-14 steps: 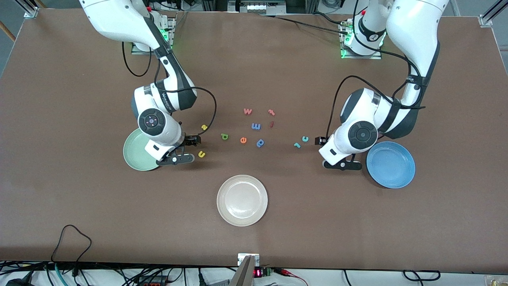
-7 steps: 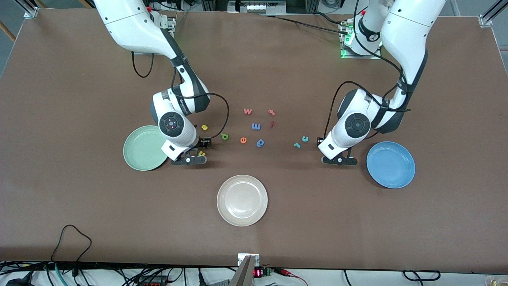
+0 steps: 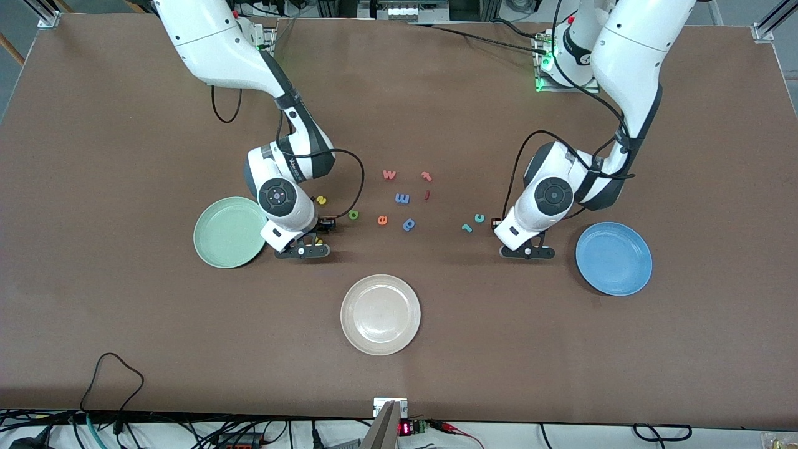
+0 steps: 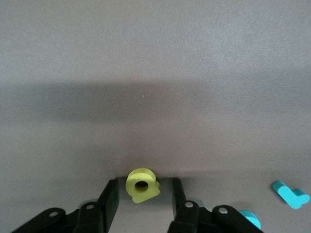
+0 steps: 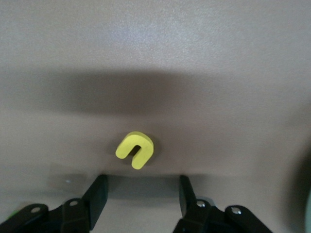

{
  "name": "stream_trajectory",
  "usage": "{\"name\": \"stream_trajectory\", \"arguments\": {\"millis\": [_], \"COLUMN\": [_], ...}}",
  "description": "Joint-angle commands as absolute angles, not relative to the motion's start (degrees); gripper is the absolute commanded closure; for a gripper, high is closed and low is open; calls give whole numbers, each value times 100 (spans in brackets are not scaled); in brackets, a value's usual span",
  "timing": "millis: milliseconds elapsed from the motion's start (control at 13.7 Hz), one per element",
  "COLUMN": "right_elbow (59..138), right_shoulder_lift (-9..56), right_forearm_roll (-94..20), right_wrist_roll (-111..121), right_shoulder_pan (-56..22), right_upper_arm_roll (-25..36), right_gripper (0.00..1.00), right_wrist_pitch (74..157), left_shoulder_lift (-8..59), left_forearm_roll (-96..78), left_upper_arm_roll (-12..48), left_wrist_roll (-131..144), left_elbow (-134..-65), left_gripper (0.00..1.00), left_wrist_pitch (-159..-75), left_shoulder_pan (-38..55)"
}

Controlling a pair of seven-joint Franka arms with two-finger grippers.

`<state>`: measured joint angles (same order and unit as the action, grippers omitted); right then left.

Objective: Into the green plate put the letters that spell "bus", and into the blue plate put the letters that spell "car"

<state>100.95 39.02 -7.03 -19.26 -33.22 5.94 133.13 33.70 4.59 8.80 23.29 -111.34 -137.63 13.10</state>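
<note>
In the left wrist view my left gripper (image 4: 144,183) is low over the table and open. The yellow a (image 4: 142,185) lies between its fingers with a gap on each side. The teal r (image 4: 290,194) and teal c (image 3: 479,217) lie beside it. My right gripper (image 5: 143,177) is open too, and the yellow u (image 5: 135,150) lies just past its fingertips (image 5: 98,191). In the front view the yellow s (image 3: 321,200) and green b (image 3: 353,214) lie near the right gripper (image 3: 310,242). The green plate (image 3: 218,240) and blue plate (image 3: 614,262) hold nothing. The left gripper (image 3: 515,240) hides the a there.
A beige-white plate (image 3: 380,337) sits nearest the front camera, mid-table. Other letters lie in the middle: orange e (image 3: 382,219), blue p-like one (image 3: 409,224), blue m (image 3: 402,198), pink w (image 3: 389,174), pink t (image 3: 426,176), and a red stroke (image 3: 427,195).
Both arms have moved toward the middle of the table, the right gripper off the green plate's edge to the u, the left away from the blue plate. Both pairs of jaws have narrowed.
</note>
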Motion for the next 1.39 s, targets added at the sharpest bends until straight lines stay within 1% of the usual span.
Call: {"name": "stream_trajectory", "arguments": {"millis": [0, 73, 146, 220, 366, 439, 512, 659, 732, 878, 951, 1024, 1098, 1171, 1244, 1317], "right_elbow": [9958, 9906, 9827, 9800, 9651, 9598, 9580, 9580, 9580, 9580, 9580, 9580, 9580, 9580, 9580, 9580], "right_shoulder_lift": [4060, 4078, 4096, 4096, 4122, 4157, 4166, 4166, 4175, 4210, 4227, 4236, 4236, 4236, 4236, 4236], "right_forearm_roll": [-853, -853, -844, -844, -844, -835, -826, -800, -774, -756, -756, -756, -756, -747, -756, -756], "right_wrist_roll": [-1969, -1969, -1960, -1969, -1960, -1943, -1934, -1942, -1934, -1916, -1907, -1899, -1890, -1890, -1907, -1925], "right_shoulder_pan": [-3393, -3393, -3393, -3393, -3366, -3366, -3366, -3349, -3349, -3340, -3340, -3331, -3322, -3322, -3322, -3322], "right_upper_arm_roll": [642, 642, 642, 642, 650, 659, 668, 668, 668, 686, 686, 694, 694, 703, 703, 703], "right_gripper": [35, 35, 35, 35, 35, 35, 35, 35, 40, 44, 44, 44, 45, 49, 56, 66], "right_wrist_pitch": [13429, 13438, 13430, 13430, 13438, 13438, 13438, 13430, 13430, 13430, 13430, 13438, 13438, 13438, 13438, 13438], "left_shoulder_lift": [3419, 3393, 3349, 3262, 3007, 2875, 2804, 2786, 2786, 2812, 2839, 2900, 2926, 2918, 2883, 2848], "left_forearm_roll": [545, 545, 545, 545, 554, 554, 571, 1262, 1561, 1661, 1652, 1644, 1617, 1591, 1573, 1565], "left_upper_arm_roll": [853, 853, 844, 826, 774, 713, 642, 475, 466, 483, 492, 492, 492, 518, 562, 684], "left_wrist_roll": [2417, 2400, 2382, 2373, 2355, 2355, 2329, 1918, 1594, 612, 224, 115, 132, 132, 141, 167], "left_elbow": [-11145, -11145, -11145, -11127, -10952, -10777, -10575, -10066, -9994, -9984, -9993, -10045, -10055, -10063, -10063, -10055], "left_gripper": [56, 68, 75, 77, 78, 78, 78, 78, 78, 77, 74, 58, 1, 0, 0, 0], "left_wrist_pitch": [-13922, -13896, -13852, -13730, -13143, -12696, -12309, -11534, -11427, -11487, -11627, -11715, -11716, -11672, -11611, -11497], "left_shoulder_pan": [1345, 1345, 1345, 1327, 1257, 1239, 1222, 1108, 872, 275, 72, -25, -35, -53, -44, 0]}}
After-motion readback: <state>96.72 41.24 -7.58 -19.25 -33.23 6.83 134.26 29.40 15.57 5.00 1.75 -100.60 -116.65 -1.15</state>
